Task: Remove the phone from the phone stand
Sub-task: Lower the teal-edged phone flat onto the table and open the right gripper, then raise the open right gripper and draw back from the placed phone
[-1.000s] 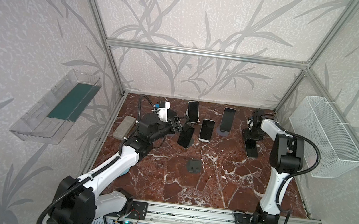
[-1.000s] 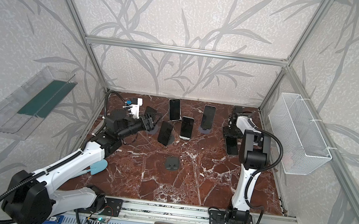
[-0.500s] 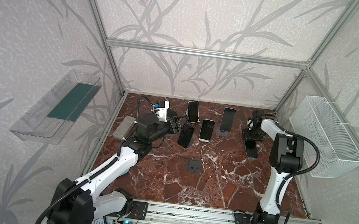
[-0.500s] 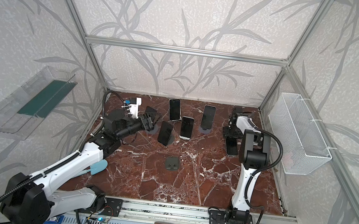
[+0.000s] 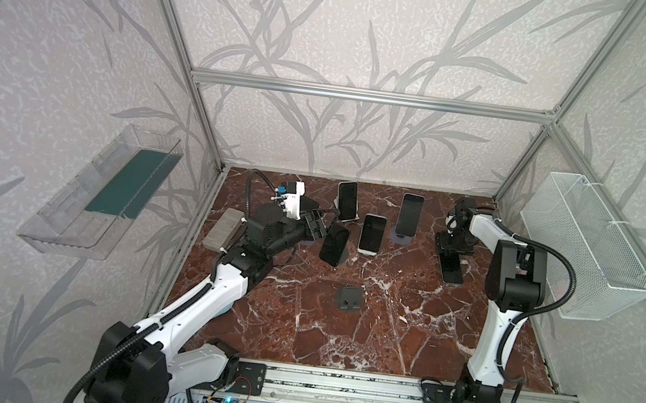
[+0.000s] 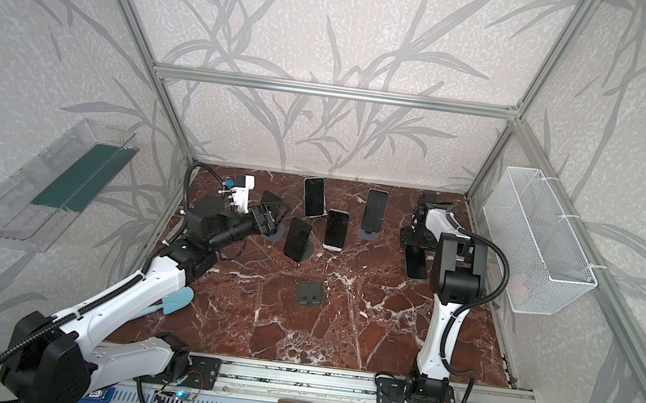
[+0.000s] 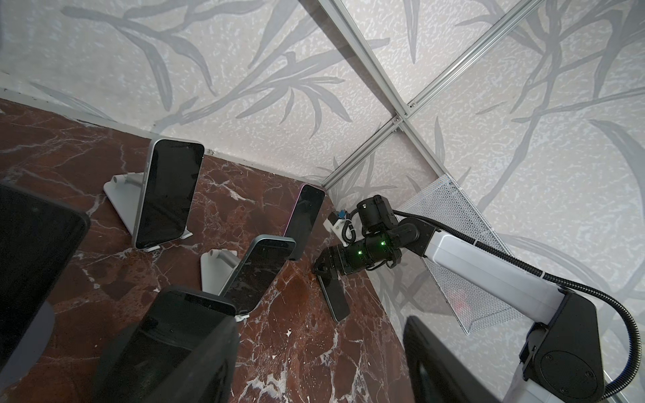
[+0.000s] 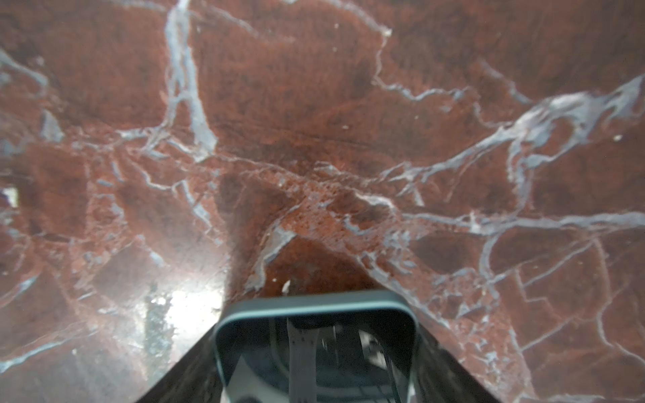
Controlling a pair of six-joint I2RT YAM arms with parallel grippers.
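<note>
My left gripper (image 5: 320, 227) (image 7: 314, 370) is open and empty. It hovers just left of a black phone (image 5: 335, 244) that leans on a black phone stand. Three more phones lean on stands behind it: one on a white stand (image 5: 346, 201), a white-edged one (image 5: 372, 233) and one on a round base (image 5: 410, 213). At the back right, my right gripper (image 5: 454, 248) points down over the far end of a phone (image 5: 451, 268) lying flat on the marble. In the right wrist view that phone (image 8: 316, 352) sits between my dark fingers (image 8: 188, 370). I cannot tell whether they touch it.
An empty black stand (image 5: 349, 298) sits mid-floor. A grey block (image 5: 221, 230) lies by the left wall, where a clear shelf (image 5: 104, 192) hangs. A wire basket (image 5: 584, 247) hangs on the right wall. A blue spatula (image 6: 175, 301) lies under my left arm.
</note>
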